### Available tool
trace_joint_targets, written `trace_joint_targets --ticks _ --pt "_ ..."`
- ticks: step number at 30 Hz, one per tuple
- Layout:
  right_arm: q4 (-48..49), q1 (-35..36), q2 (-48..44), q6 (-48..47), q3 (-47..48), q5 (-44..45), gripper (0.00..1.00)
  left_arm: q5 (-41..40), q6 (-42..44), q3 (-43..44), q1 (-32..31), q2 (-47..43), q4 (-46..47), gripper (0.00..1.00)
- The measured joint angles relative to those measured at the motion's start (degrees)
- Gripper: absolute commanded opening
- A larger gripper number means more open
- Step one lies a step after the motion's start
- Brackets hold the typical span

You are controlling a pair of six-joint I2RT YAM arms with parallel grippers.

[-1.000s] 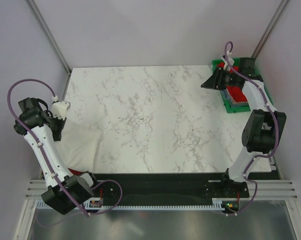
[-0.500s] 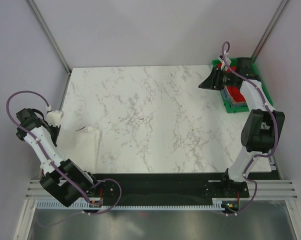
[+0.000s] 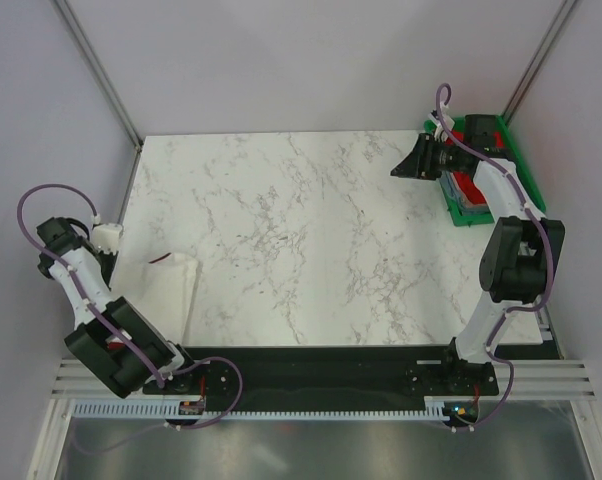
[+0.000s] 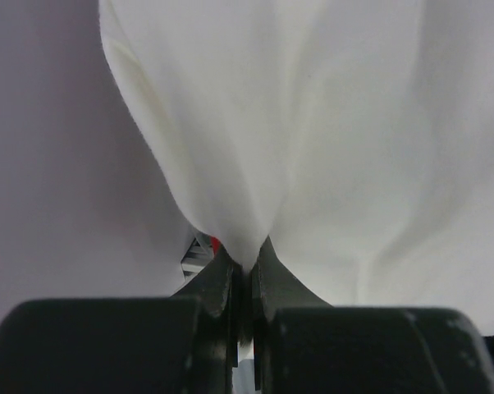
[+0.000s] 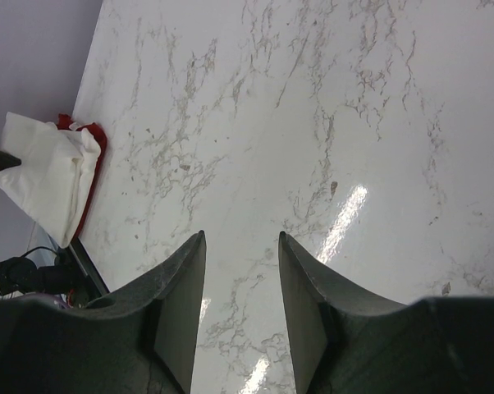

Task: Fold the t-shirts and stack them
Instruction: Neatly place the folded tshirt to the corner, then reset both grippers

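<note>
Pinched a fold of white t-shirt in shut left jaws, with cloth spread just ahead of them over near bench corner, bunched, long axis unclear. Held right jaws half open, empty, well apart beside green tray. Judged left arm nearer.

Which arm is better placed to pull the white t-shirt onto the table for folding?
Left. The left gripper is shut on the white t-shirt at the left edge of the table. The right gripper is open, empty, far off near the green tray.
</note>
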Motion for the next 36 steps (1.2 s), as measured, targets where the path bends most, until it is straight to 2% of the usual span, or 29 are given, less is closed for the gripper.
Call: trace_joint_targets --ticks 5,8,9,11,12,13,18,22,24,30,36 --pt "0.5 0.5 0.1 0.4 0.0 0.0 0.48 -1.6 -0.3 -2.0 0.2 0.3 2.1 0.03" --pt "1.0 0.7 0.2 0.4 0.0 0.0 0.49 -2.5 -1.2 -2.3 0.2 1.4 3.0 0.21" --pt "1.1 0.7 0.2 0.4 0.0 0.0 0.49 -2.9 -1.7 -2.4 0.2 1.7 3.3 0.50" --pt "1.3 0.9 0.2 0.4 0.0 0.0 0.49 -3.7 -2.9 -2.6 0.2 1.8 4.2 0.65" --pt "1.3 1.0 0.2 0.4 0.0 0.0 0.49 -4.2 -3.7 -2.6 0.3 1.7 4.6 0.88" --pt "1.3 1.0 0.2 0.4 0.0 0.0 0.49 -4.3 -4.2 -2.6 0.4 1.4 5.0 1.00" --pt "1.3 1.0 0.2 0.4 0.0 0.0 0.50 -1.6 -8.1 -1.1 -1.2 -4.6 5.2 1.00" --pt "1.3 1.0 0.1 0.3 0.0 0.1 0.55 1.6 -10.3 3.3 -8.2 -11.1 5.7 1.00" --pt "1.2 1.0 0.0 0.4 0.0 0.5 0.98 4.1 -11.6 5.4 -11.5 -13.3 5.7 1.00" --pt "1.1 2.5 -2.7 -4.1 -0.2 7.0 0.98 12.2 -19.0 11.2 -20.2 -14.6 4.9 1.00" --pt "1.7 11.8 -9.6 -10.4 -1.2 18.4 0.98 16.7 -28.3 19.4 -30.2 -7.8 4.5 1.00"
